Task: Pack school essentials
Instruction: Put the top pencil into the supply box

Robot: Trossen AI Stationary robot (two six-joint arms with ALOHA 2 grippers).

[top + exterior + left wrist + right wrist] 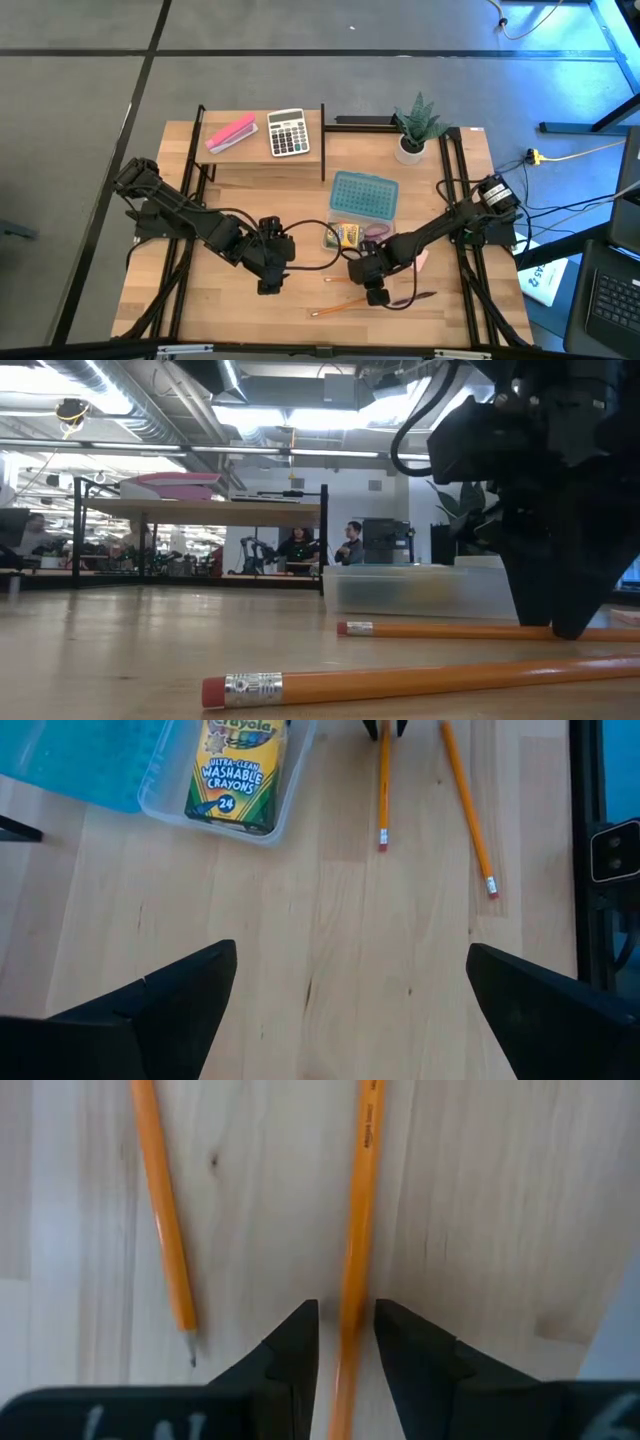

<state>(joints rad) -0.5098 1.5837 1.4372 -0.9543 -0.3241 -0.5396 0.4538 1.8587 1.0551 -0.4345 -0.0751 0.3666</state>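
A clear plastic box (352, 225) with its blue lid (364, 194) swung open sits mid-table, and inside it lies the yellow-green crayon box (235, 770), with something purplish beside it that I can't make out. Just in front of the box, the right gripper (345, 1342) is down on the wooden table (230, 300), its fingers nearly closed around one orange pencil (358, 1200), while the second orange pencil (162, 1210) lies near it. The left gripper (350, 995) hovers nearby with fingers spread wide and holding nothing.
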